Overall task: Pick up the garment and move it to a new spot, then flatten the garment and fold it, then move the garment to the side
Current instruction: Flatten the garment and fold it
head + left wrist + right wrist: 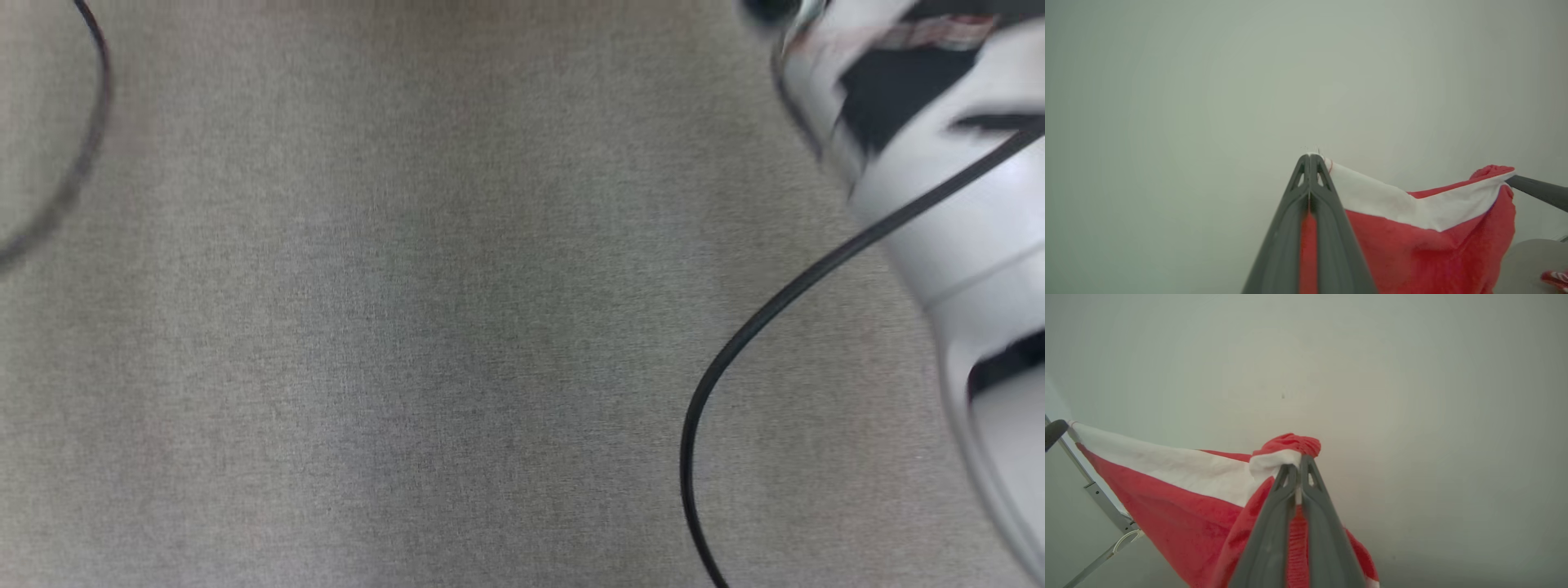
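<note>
Grey fabric surface [408, 327] lies below as the left gripper [1310, 157] and right gripper [1299, 460], both clamped shut on the white hem's corners, hold the red garment [1412, 249] aloft, hem stretched lengthwise between them, body hanging down. Keeping the hem taut and level should lay it flat.

A grey, finely woven surface [408, 327] lies flat under soft, even light. Behind the scene is a plain, pale grey-green wall [1208, 81], blank and evenly lit. A slim metal bar [1098, 494] with a bracket slants across one lower corner.
</note>
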{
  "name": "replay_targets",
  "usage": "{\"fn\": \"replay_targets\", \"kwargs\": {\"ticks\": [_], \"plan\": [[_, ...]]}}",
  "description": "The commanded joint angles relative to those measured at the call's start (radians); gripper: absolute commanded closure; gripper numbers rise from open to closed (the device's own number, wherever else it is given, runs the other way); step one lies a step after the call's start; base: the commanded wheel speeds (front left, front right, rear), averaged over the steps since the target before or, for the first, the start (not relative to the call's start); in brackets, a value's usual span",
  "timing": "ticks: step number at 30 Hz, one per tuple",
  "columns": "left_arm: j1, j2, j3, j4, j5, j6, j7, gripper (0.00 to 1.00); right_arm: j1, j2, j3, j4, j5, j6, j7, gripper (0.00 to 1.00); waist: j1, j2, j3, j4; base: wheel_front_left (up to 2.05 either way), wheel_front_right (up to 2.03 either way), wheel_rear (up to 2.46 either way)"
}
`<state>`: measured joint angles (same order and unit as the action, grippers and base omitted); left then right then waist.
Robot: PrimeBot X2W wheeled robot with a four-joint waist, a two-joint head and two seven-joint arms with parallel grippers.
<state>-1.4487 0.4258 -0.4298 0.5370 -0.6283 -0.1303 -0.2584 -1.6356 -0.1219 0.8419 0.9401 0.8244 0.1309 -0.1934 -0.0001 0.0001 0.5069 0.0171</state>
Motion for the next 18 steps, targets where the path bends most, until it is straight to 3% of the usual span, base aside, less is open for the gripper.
{"fn": "replay_targets", "kwargs": {"ticks": [1, 8, 18], "plan": [[0.082, 0.011, 0.003, -0.031, 0.013, 0.001, -0.005, 1.00, 0.068, -0.016, 0.034, -0.037, 0.027, 0.000, 0.006, 1.00, 0.0001, -0.0001, -0.039, -0.016, 0.00, 0.00, 0.00], [0.400, 0.027, 0.086, -0.195, 0.002, 0.041, -0.005, 1.00, 0.293, -0.089, 0.122, -0.180, 0.117, 0.000, -0.023, 1.00, 0.0001, -0.0001, -0.123, -0.042, 0.00, 0.00, 0.00], [0.776, -0.005, 0.190, -0.392, 0.019, 0.086, -0.005, 1.00, 0.560, -0.170, 0.191, -0.330, 0.169, 0.000, -0.055, 1.00, 0.0001, -0.0001, -0.202, -0.058, 0.00, 0.00, 0.00]]}}
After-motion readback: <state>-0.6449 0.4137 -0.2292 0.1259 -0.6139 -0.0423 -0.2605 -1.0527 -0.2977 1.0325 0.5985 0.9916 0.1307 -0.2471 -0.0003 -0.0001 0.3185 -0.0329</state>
